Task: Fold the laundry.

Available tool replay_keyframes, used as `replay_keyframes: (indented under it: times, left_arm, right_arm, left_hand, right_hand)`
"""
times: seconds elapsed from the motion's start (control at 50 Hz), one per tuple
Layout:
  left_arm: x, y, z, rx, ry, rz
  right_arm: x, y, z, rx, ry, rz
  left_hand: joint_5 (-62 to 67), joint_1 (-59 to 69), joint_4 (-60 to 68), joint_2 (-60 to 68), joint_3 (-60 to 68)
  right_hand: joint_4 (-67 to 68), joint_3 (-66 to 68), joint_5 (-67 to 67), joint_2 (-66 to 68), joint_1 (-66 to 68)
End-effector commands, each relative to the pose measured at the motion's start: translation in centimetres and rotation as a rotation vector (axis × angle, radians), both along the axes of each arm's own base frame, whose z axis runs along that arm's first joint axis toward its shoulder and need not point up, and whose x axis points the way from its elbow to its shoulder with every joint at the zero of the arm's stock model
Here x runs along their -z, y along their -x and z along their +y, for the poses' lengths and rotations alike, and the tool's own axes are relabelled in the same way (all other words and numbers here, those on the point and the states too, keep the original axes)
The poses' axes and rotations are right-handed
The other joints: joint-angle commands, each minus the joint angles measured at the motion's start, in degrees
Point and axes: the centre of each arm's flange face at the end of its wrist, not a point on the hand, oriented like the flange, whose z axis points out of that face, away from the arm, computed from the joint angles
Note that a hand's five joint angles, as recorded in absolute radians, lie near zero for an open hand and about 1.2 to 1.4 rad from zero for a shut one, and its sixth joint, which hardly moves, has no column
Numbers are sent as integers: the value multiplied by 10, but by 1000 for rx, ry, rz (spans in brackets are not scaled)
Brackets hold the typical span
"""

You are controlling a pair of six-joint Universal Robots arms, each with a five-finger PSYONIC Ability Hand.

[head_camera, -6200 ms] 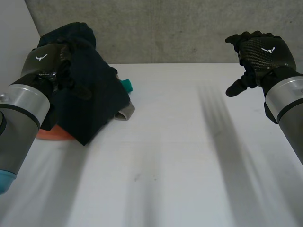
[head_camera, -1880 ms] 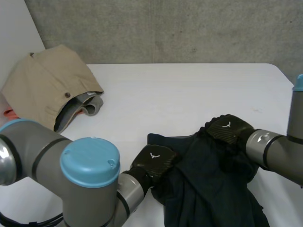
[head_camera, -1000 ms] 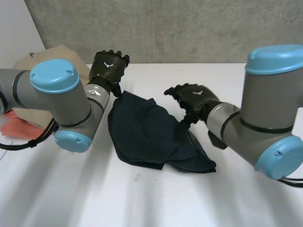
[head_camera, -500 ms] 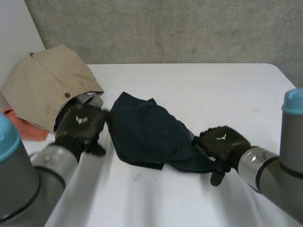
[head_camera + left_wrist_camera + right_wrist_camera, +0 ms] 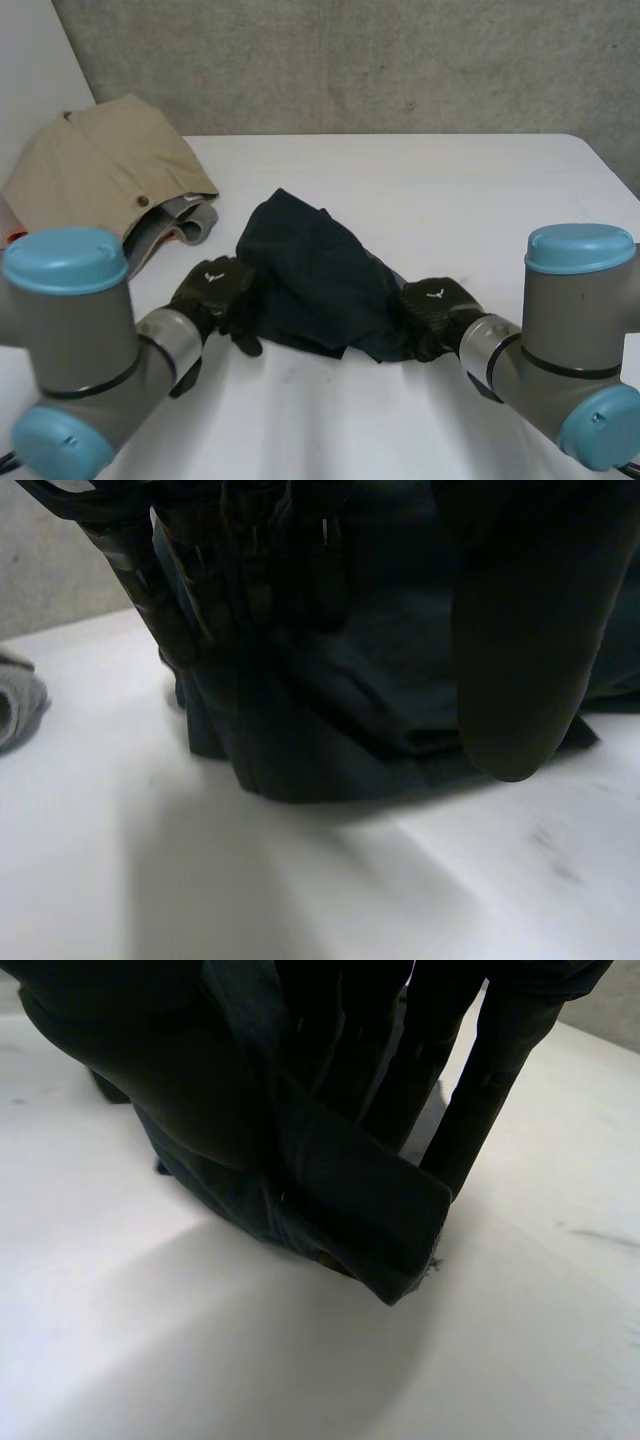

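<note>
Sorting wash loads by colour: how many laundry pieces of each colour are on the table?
Dark navy garment: 1
Beige garment: 1
Grey garment: 1
Orange-red cloth sliver: 1
Total: 4

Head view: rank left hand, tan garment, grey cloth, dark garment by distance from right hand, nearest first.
1. dark garment, touching right hand
2. left hand, at its opposite edge
3. grey cloth, past left hand
4. tan garment, far left

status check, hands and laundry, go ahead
Left hand at dark garment's left edge, grip unclear. Right hand pinching its near right corner. Garment bunched, not yet folded. Beige garment far left, apart.
</note>
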Motion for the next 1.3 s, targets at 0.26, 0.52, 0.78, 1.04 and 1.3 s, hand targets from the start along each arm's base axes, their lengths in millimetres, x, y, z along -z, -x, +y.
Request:
replay_keyframes:
  times: [0.26,0.52,0.78,1.04,1.3]
  left_arm:
    - [22,62,-40,38,111,17]
    - [-133,30,-8,-41,430,153]
    - [-236,2,34,32,668,178]
    - [-189,35,-28,31,590,107]
    - [-102,60,-173,-98,822,-35]
  right_arm:
    - [-31,4,-16,78,147,-7]
    - [-157,13,-12,61,558,71]
    - [-283,35,16,130,863,-14]
    - [-226,6,-36,80,710,63]
    - [-126,-59,-127,104,918,-77]
  left_hand:
    - [577,559,576,568,569]
    - [577,559,577,568,569]
    - [577,559,577,568,569]
    - [577,559,577,568,569]
    - [360,342,359,351,352]
  right_hand:
    - [119,125,135,135,187]
    - [119,125,135,135,187]
    - [119,125,135,135,187]
    - [119,125,135,135,187]
    - [-581,-575,-565,-565,-513]
